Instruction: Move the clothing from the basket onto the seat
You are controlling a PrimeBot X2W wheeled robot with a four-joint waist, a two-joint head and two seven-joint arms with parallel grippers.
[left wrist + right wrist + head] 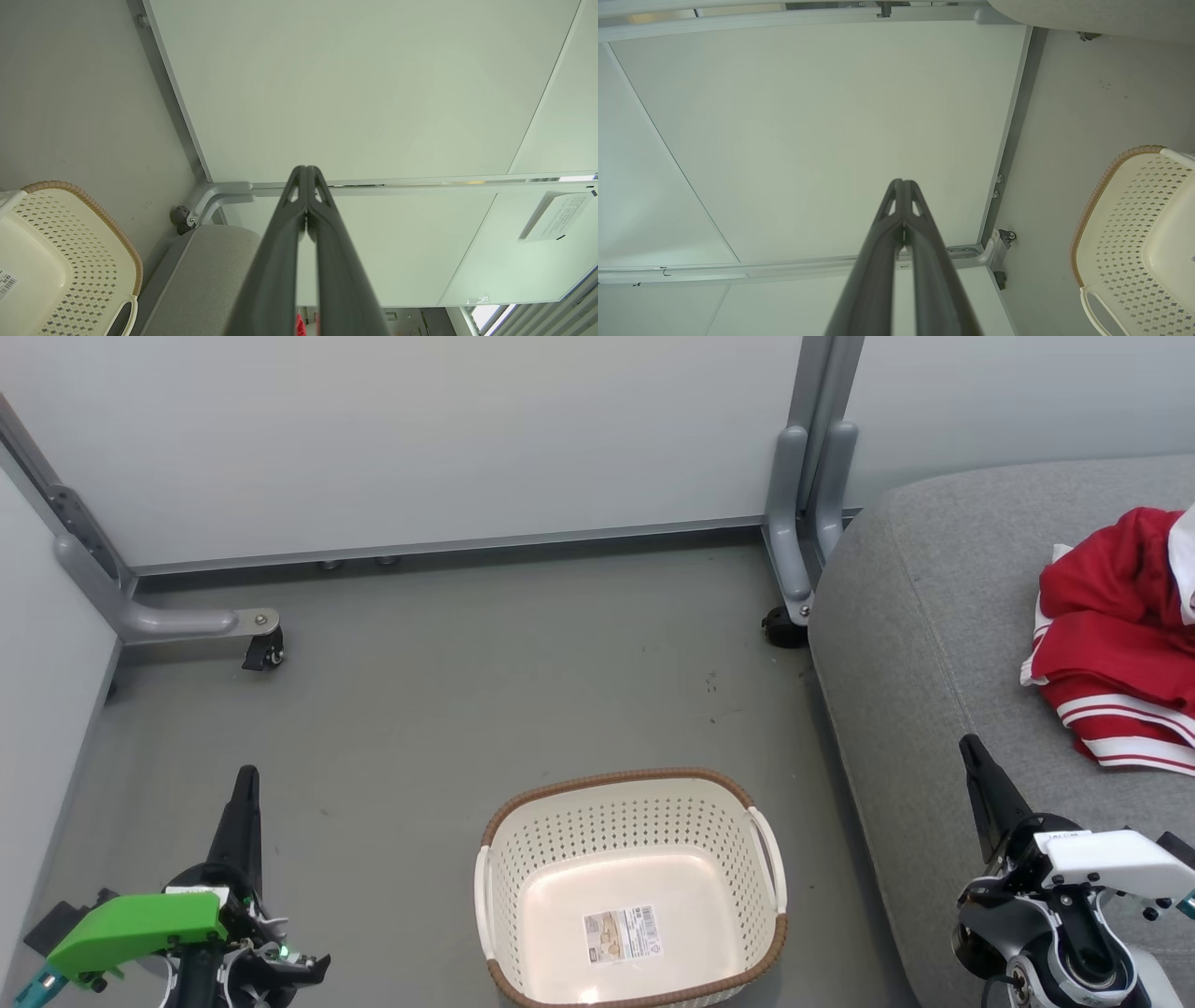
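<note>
Bright even light, soft shadows, sharp focus; wrist views bowed at edges.

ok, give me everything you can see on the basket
The basket is a small rectangular cream-white tub, plastic by its look, with perforated walls, a brown woven-look rim and a white loop handle on each side. It stands upright on the grey floor, left of the grey seat with a strip of floor between. It is empty but for a barcode sticker on its smooth bottom. Nothing else touches it.
</note>
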